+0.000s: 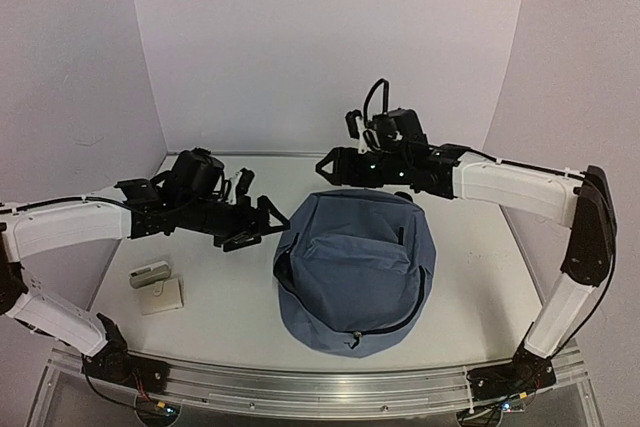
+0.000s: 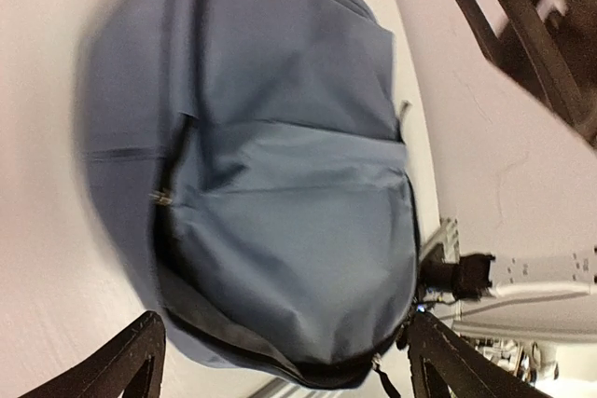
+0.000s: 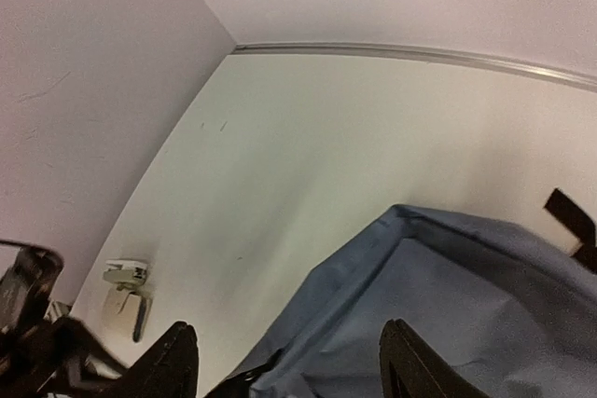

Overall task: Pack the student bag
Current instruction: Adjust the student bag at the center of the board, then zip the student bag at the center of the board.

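Student bag (image 1: 352,272) is lying flat at centre frame, front pocket up, probably keeping its zippers reachable. Left gripper (image 1: 258,227) (spread, pinching nothing) is hovering left of it; right gripper (image 1: 328,169), likewise spread and empty, is hovering at its upper edge.

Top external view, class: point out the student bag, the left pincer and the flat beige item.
student bag (image 1: 352,265), top external view, middle of front panel.
left pincer (image 1: 257,225), top external view, midway between its fingertips.
flat beige item (image 1: 161,296), top external view, centre of its top.
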Robot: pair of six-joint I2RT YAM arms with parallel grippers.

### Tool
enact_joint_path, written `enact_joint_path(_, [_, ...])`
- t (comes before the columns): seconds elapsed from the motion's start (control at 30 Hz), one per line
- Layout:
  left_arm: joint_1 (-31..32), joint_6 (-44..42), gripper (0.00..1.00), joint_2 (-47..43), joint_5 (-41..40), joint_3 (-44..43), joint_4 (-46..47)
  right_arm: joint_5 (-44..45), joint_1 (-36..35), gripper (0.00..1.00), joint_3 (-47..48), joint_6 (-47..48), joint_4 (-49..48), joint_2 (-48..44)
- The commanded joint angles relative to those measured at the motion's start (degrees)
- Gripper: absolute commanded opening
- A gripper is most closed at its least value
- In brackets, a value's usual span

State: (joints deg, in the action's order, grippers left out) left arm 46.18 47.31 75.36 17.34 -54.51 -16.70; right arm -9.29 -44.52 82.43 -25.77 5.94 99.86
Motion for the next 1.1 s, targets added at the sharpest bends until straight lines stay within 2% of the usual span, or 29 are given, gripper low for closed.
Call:
enact_joint_path(0.0, [-6.39, -2.57, 0.91, 0.10, 1.42, 1.43, -2.86, -0.63, -3.50, 0.64, -1.53, -8.12, -1.89, 3.41])
enact_joint_path(0.23, [-11.04, -0.90, 0.91, 2.69, 2.91, 3.46, 3.96, -0.88, -6.58, 0.52, 0.26, -13.73, -3.92, 10.67])
enact_joint_path(0.8, [-11.11, -0.39, 0.92, 6.99, 5.95, 4.61, 6.62, 4.87, -9.23, 0.44, 4.36, -17.14, -3.01, 20.88])
enact_joint_path(1.07, [-11.11, -1.11, 0.93, 7.96, 5.54, 3.38, 5.22, 12.35, -10.90, 0.39, 7.41, -16.95, 3.79, 23.64])
